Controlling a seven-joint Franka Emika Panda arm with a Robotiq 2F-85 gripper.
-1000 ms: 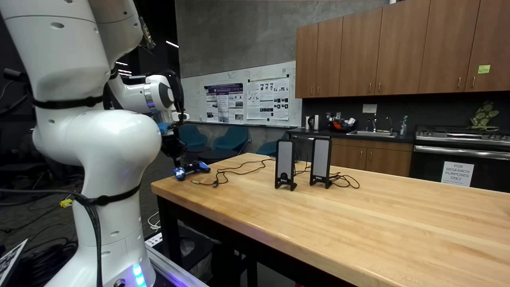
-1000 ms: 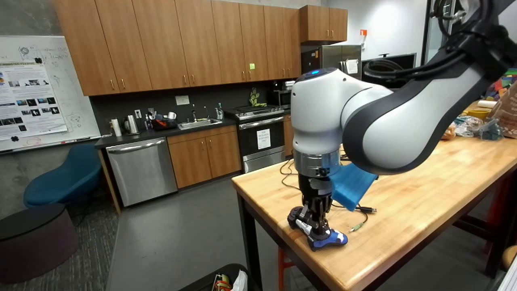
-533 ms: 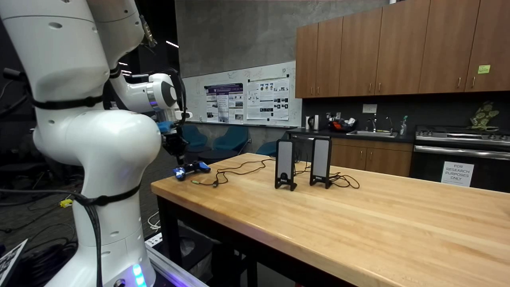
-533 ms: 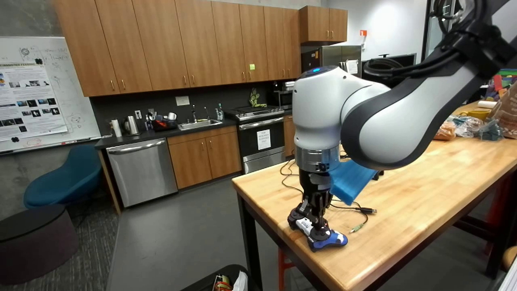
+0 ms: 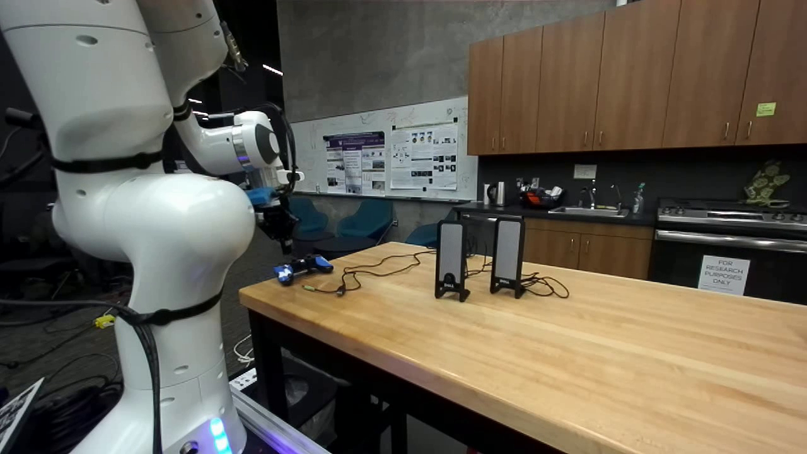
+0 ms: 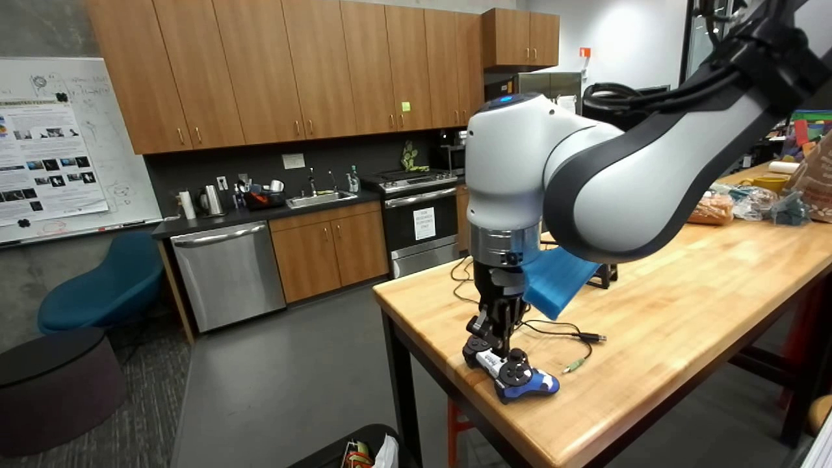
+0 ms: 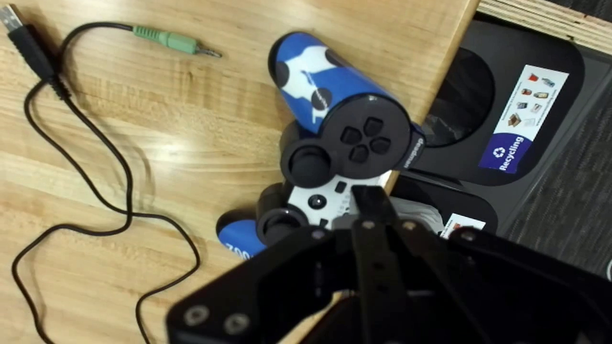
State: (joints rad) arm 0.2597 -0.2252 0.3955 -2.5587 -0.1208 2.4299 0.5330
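Jaws closed, tips together. Versus a second ago: gripper (image 7: 372, 203) was down at the game controller (image 7: 334, 143), now I'm raised off it. Controller sits at the same spot in both exterior views; its button disc, partly behind my fingers then, now shows clear. Materials, left to right in wrist view: USB plug (image 7: 33, 53), bare metal end, black plastic body. Black cable (image 7: 129, 191), thin, lying in loose loops. Green plug (image 7: 167, 40), ribbed sleeve, metal pin pointing right. Tabletop (image 7: 201, 119), pale wood, fine grain, glare patches. Controller: rounded grips in blue with white and black patches, dark disc with four raised pads, two cupped thumbsticks, white middle plate. My linkage, black, slightly blurred, screw heads catching light. Bin (image 7: 511, 48), smooth dark gray plastic, round hole, white-and-purple "Recycling" label (image 7: 526, 117). Carpet (image 7: 564, 205) at far right, gray, streaked. Position: controller lies on the tabletop near its edge, below my tips. From the wrist camera most of it sits up and left of them, and they cover part of the white plate. In an exterior view I look just clear of it, close but apart.
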